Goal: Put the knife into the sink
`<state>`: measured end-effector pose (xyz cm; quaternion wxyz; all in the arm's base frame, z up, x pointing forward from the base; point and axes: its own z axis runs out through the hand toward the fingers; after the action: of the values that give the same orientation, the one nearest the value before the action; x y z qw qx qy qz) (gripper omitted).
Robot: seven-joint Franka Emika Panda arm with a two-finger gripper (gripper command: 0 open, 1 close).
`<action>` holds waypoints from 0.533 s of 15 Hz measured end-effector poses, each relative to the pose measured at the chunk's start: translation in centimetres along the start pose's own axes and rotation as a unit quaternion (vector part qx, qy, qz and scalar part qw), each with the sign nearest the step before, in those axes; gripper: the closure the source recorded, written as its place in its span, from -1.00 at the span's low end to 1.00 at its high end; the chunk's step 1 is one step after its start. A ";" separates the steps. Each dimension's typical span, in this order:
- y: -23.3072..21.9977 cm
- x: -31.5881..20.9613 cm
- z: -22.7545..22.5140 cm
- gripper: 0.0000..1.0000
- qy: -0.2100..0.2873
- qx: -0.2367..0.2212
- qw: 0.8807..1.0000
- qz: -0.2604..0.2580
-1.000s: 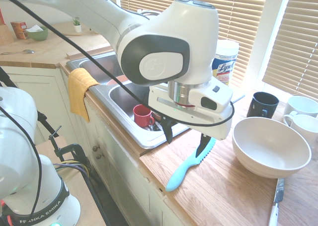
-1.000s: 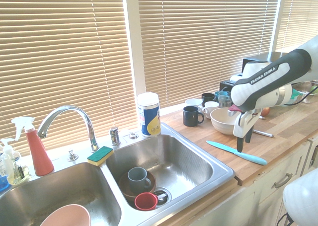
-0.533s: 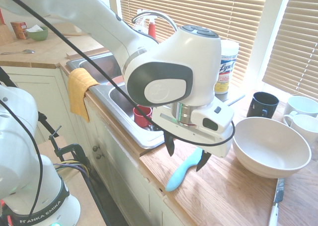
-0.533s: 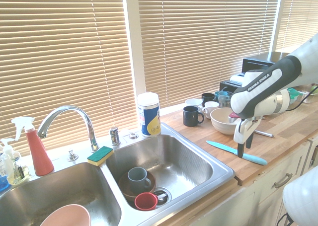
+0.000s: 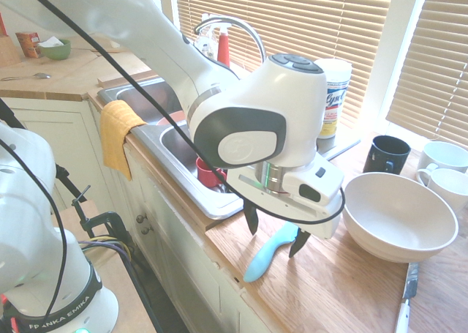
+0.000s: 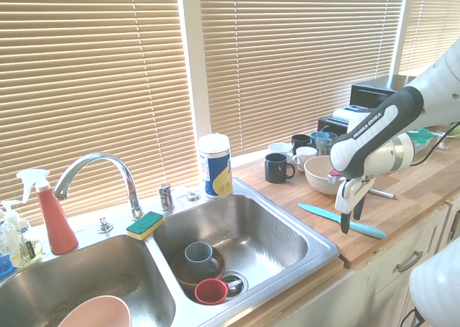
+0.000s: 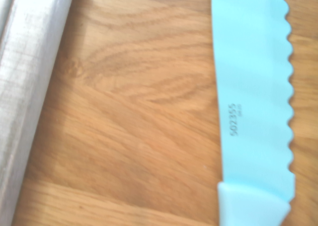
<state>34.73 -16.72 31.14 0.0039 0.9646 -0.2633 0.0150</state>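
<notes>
Over on the left of the second exterior view sits the sink [image 6: 295,230], double basin with a curved tap [image 6: 97,170] arching above the divider. Lower left basin has a pinkish bowl [image 6: 93,312] in it. The basin next to it holds a grey mug [image 6: 199,256] on what looks like a brown dish, plus a red cup [image 6: 211,290] near the drain. A green and yellow sponge [image 6: 146,224] rests on the back ledge, with a red spray bottle [image 6: 52,219] further left and a wipes canister [image 6: 215,165] by the window.

Moving right, the wooden bench [image 6: 410,197] carries the knife [image 6: 343,221], lying flat just right of the sink's rim, blade pointing toward the sink and handle toward the bench edge. The end effector [image 6: 349,219] is right over it, fingers apart and straddling roughly the middle of it, tips close to the wood. Pretty sure that's set up so it can pinch across the narrow width, and nothing is gripped yet. The wrist view agrees: serrated turquoise blade flat on wood grain, steel rim alongside.

Behind it, mid right of the frame, there's a big cream bowl [image 6: 323,174], empty as far as the first exterior view shows, a dark mug [image 6: 277,167] and a couple of white cups [image 6: 305,157].
</notes>
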 end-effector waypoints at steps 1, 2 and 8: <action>-0.1 0.1 0.0 1.00 0.003 0.000 1.000 0.001; -0.1 0.1 0.0 1.00 0.003 0.000 1.000 0.001; -0.1 0.3 0.1 1.00 0.009 0.001 1.000 0.004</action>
<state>35.06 -16.75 31.05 0.0054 0.9634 -0.2671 0.0236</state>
